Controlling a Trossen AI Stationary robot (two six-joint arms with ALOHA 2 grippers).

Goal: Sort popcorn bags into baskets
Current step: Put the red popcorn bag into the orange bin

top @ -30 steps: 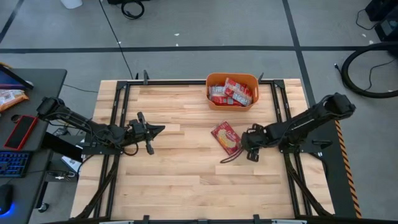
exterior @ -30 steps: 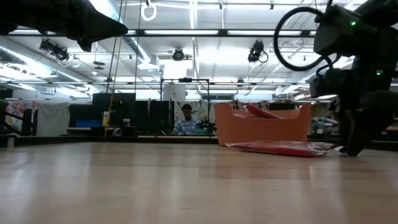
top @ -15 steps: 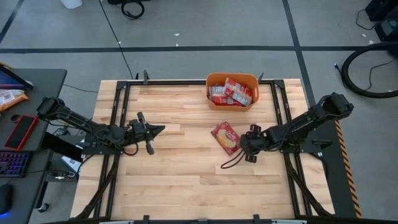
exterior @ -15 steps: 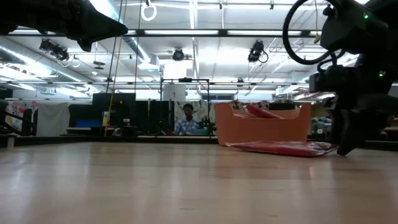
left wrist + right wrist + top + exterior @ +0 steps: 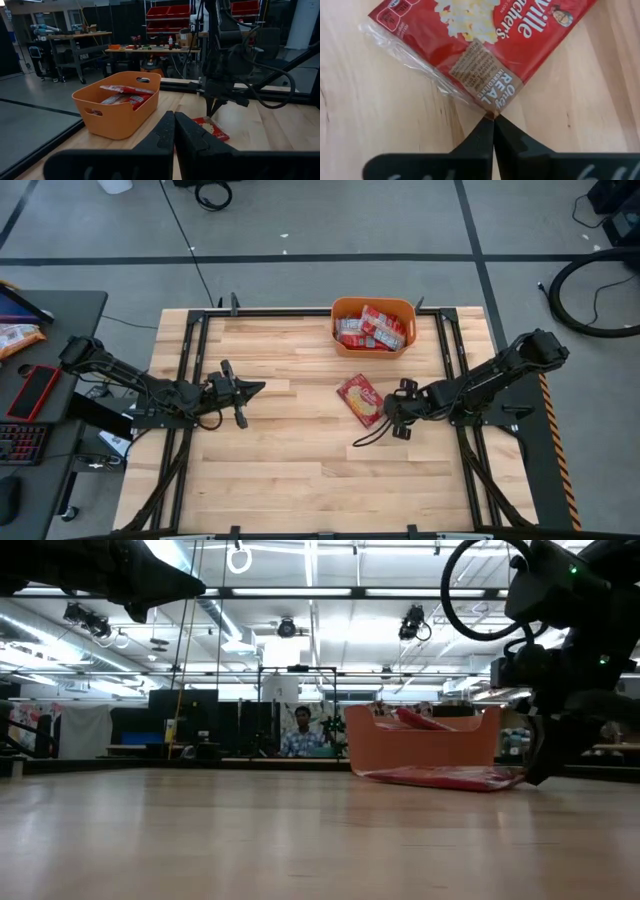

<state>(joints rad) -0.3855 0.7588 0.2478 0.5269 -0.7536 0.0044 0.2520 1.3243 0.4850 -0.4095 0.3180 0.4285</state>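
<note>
One red popcorn bag (image 5: 361, 400) lies flat on the wooden table, right of centre; it also shows in the right wrist view (image 5: 485, 35) and the low view (image 5: 440, 778). Behind it, at the far edge, stands the orange basket (image 5: 341, 307) with several red bags inside (image 5: 125, 95). My right gripper (image 5: 386, 417) is down at the bag's near right corner, shut on it. My left gripper (image 5: 258, 388) hangs shut above the table's left half, holding nothing. My right gripper pinches the popcorn bag's near right corner (image 5: 490, 113), the brown-printed one, between its two fingertips. The fingers (image 5: 537, 765) come from above, slanting in from the table's right. The bag lies flat on the table.
A dark cable loop (image 5: 366, 436) hangs above the table near my right gripper. Black frame rails (image 5: 190, 370) run along the table's left and right sides. A desk with a red phone (image 5: 35, 392) stands off the left edge. A person (image 5: 300, 730) sits far behind the table.
My right gripper has moved a little toward the table's left, up to the bag's corner, and has shut on it. The bag stays flat on the table.
</note>
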